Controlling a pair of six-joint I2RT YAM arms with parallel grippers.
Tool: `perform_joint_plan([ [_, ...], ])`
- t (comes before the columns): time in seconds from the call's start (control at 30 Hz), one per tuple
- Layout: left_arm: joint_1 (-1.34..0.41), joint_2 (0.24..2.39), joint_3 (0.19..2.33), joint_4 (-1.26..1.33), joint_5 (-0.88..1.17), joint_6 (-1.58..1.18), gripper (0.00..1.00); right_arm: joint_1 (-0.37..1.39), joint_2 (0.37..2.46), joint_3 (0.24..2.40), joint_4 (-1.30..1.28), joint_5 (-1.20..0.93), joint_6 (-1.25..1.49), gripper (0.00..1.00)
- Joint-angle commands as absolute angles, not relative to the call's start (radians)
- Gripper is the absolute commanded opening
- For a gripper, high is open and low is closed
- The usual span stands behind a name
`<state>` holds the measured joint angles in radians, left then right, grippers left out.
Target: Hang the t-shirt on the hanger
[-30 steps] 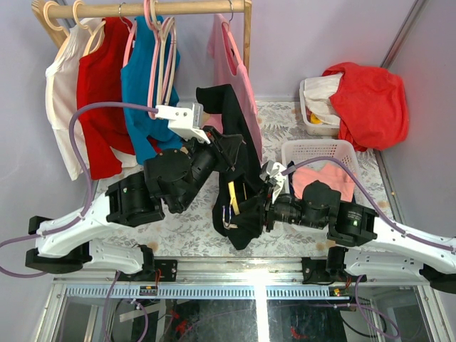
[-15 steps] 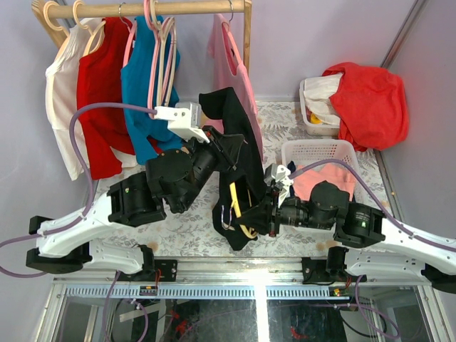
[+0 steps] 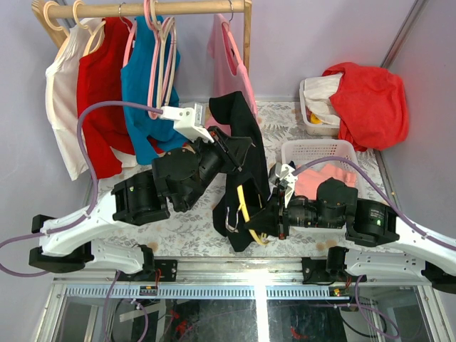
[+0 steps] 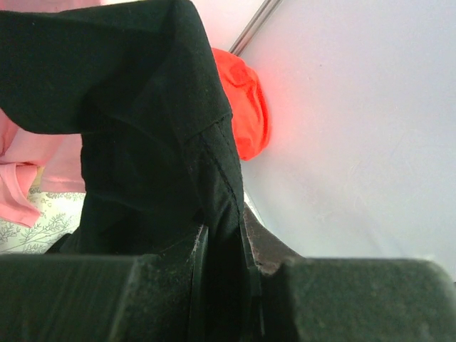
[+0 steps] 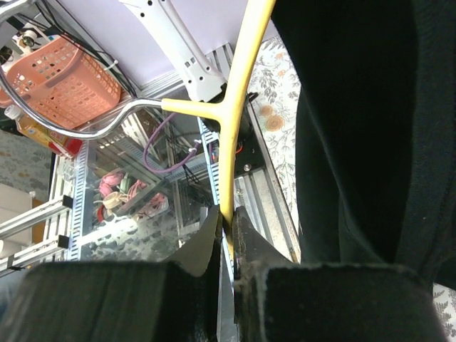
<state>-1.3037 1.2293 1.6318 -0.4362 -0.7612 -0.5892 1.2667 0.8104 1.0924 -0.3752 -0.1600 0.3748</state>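
Black cloth hangs above the flowered table (image 3: 178,235) as two robot arms work to get the t-shirt (image 3: 251,171) onto the hanger (image 3: 244,206). The left gripper (image 4: 221,246) is pinched on a stitched fold of the shirt and holds it up, so the garment drapes down between the arms. The right gripper (image 5: 226,221) is pressed tight on the thin yellow bar of the hanger, just below where the metal hook (image 5: 71,125) joins it.

From overhead, part of the yellow frame shows in a gap in the shirt's lower half, with the hook poking out at the lower left. Cloth lies on both sides of it. Whether the frame has entered by the hem, the neck or a mere fold cannot be told.

The job looks roughly half done. Both things are in hand and brought together, but neither shoulder sits on a hanger arm and the shirt hangs bunched and narrow. What appears left is to feed the frame through, settle the shoulders over it with the hook clear of the collar, and let go. Other shirts hang on the wooden rail (image 3: 178,8) behind.
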Motion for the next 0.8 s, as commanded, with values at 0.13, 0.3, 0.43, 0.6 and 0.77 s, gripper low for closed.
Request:
perform_joint_plan([
  [0.13,-1.381,1.214,1.605,-0.5,-0.778,-0.574,0.14,1.258,0.788,1.21,-0.325,-0.1,0.437,0.0],
  [0.3,-1.434,1.227,1.619,-0.531,-0.805,-0.576,0.24,1.258,0.787,1.238,-0.337,-0.096,0.437,0.0],
  [0.43,-1.475,1.232,1.61,-0.55,-0.822,-0.593,0.31,1.258,0.794,1.263,-0.347,-0.099,0.44,0.0],
  [0.6,-1.5,1.224,1.596,-0.558,-0.841,-0.597,0.32,1.259,0.801,1.276,-0.359,-0.09,0.431,0.0],
  [0.77,-1.502,1.234,1.614,-0.56,-0.845,-0.573,0.29,1.258,0.793,1.261,-0.356,-0.084,0.431,0.0],
])
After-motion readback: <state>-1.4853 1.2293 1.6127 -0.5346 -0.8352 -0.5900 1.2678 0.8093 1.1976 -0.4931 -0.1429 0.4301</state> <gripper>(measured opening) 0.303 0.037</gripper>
